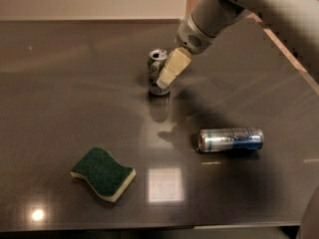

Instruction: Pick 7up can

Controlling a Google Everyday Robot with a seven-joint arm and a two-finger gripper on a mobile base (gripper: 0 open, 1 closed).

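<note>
The 7up can (pixel 156 72) stands upright on the dark table (pixel 60 83), a short can with a white and green label and a silver top. My gripper (pixel 168 73) comes down from the upper right on a grey arm. Its cream fingers (pixel 172 67) overlap the can's right side. The right side of the can is hidden behind them.
A slim silver-blue can (pixel 231 139) lies on its side to the lower right. A green and yellow sponge (pixel 103 173) lies at the lower left. The table's right edge (pixel 294 63) runs diagonally, with a pale floor beyond.
</note>
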